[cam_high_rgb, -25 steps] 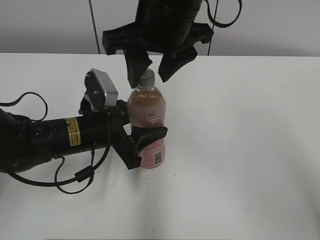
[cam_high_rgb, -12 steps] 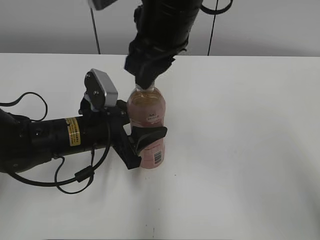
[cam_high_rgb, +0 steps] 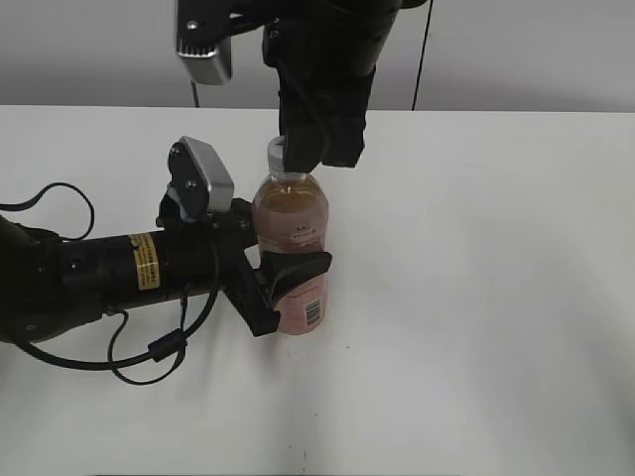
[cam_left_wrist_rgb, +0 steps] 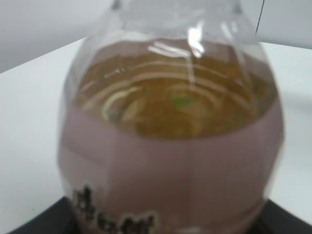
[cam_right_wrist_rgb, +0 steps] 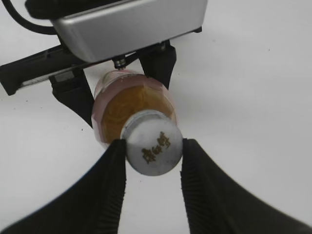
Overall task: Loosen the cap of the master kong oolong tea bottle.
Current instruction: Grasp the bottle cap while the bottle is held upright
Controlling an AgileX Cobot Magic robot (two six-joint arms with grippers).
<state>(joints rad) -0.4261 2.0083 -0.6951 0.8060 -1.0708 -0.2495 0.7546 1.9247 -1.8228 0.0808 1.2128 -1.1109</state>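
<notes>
Pink-labelled bottle [cam_high_rgb: 291, 248] upright, cap [cam_right_wrist_rgb: 151, 142] topmost

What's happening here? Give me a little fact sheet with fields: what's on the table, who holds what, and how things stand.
Object: master kong oolong tea bottle, upright on the white table
Contents: amber tea, nearly full
Left gripper: jaws clamped around the bottle's body from the side
Right gripper: reaching down from above, jaws closed on the cap
Cap: white, on the bottle
</notes>
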